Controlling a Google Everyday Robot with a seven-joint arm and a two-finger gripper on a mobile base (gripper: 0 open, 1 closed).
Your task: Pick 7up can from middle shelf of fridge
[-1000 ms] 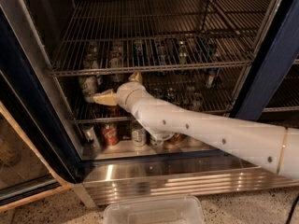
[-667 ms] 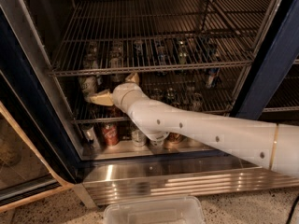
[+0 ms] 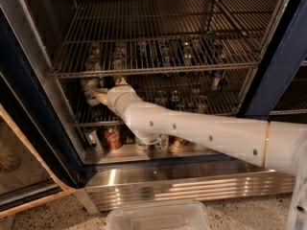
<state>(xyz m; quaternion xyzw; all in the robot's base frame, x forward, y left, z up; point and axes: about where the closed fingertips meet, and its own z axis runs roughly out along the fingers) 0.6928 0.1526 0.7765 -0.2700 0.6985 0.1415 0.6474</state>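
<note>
— Reaching for the 7up can (image 3: 89, 91) now? Sitting where?

— Standing on the middle shelf (image 3: 225, 107) of the fridge (image 3: 29, 104), far left end, close beside the steel wall (image 3: 60, 97). Hovering just at its three o'clock: the claw (image 3: 106, 92), with the white arm (image 3: 201, 134) stretching in from four o'clock.

— Clenched or released?

— About half open. Impossible to say whether touching the can.

— Going about it how, then?

— Probably easing toward nine o'clock, slowly, keeping level with the can's middle, and closing only once squarely around it. Lifting just a little afterwards, staying under the rack above (image 3: 158, 71).

— Anything worth watching?

— Nudging the can against the wall and tipping it, most likely. Also pulling back toward four o'clock with care, keeping clear of the red can (image 3: 113, 137) down at six o'clock.
</note>
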